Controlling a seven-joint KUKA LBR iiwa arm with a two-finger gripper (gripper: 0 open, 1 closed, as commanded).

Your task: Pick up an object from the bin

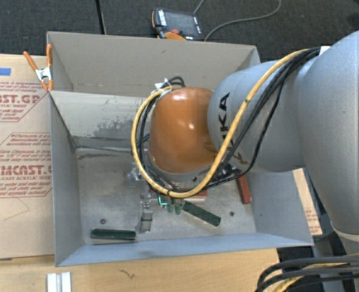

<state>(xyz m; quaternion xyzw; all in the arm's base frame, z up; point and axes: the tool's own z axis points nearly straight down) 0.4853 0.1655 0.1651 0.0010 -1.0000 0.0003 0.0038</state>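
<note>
In the camera view the arm comes in from 3 o'clock, and its orange cover (179,129) hangs over the middle of the bin (64,163). Below the cover, toward 7 o'clock, the gripper (146,213) is low above the grey floor. Whether it is wide or narrow I cannot tell, because the cover and the yellow cable (140,120) hide too much.

The nearest thing is a slanted green bar (202,214), just beside the gripper at about 3 o'clock, with one end under the wrist. A flat green bar (113,235) lies at 8 o'clock, near the front wall. A red-brown stick (244,190) lies at 2 o'clock, further off, by the right wall.

The slanted green bar looks thin, stiff and light, probably plastic and a little slippery — not fragile, I think. It lies flat on the metal, so it gives little height to catch. I would take it across its narrow width, near the middle — so it does not swing or tip when lifted.
</note>
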